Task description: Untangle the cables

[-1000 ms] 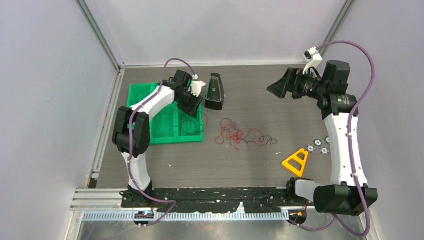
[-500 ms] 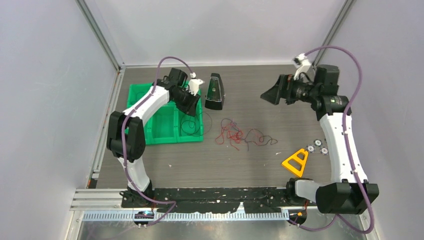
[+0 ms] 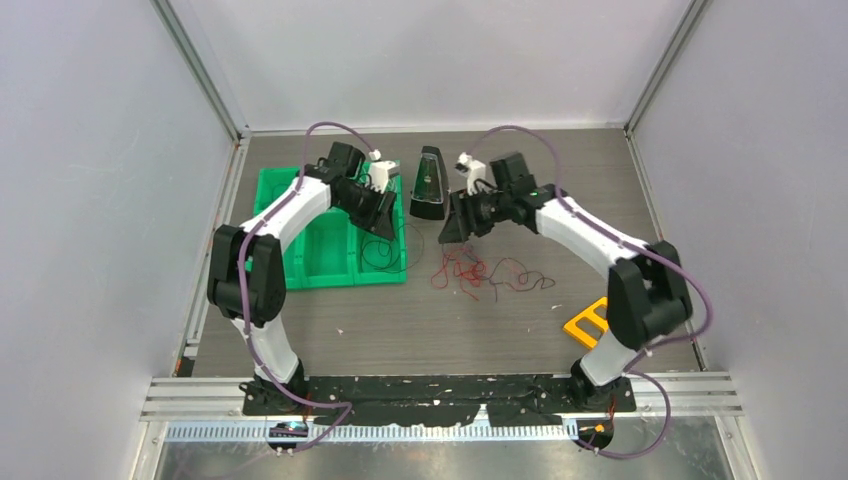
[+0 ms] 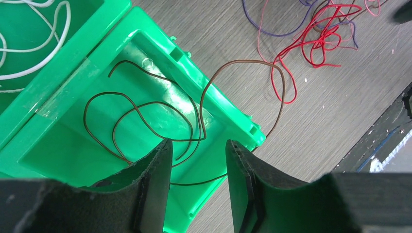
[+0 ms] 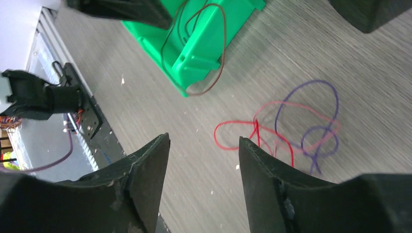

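Observation:
The cables [image 3: 480, 272] lie in a loose tangle of red, pink and purple wires [image 5: 291, 128] on the table's middle. A brown cable [image 4: 145, 116] coils in the right compartment of the green tray [image 3: 300, 195] and loops over its rim onto the table. A white cable [image 4: 29, 43] lies in the neighbouring compartment. My left gripper [image 4: 197, 141] hangs open over the brown cable's compartment [image 3: 385, 222], with nothing between its fingers. My right gripper [image 5: 204, 137] is open above the edge of the tangle [image 3: 452, 232], holding nothing.
A black wedge-shaped object [image 3: 430, 185] stands upright between the two grippers at the back. A yellow triangular piece [image 3: 585, 322] lies front right, partly behind the right arm. The green tray's corner [image 5: 194, 53] is close to the right gripper.
The right arm has swung from the far right to the centre, just above the tangle, and its jaws have narrowed. The left gripper has shifted slightly over the tray.

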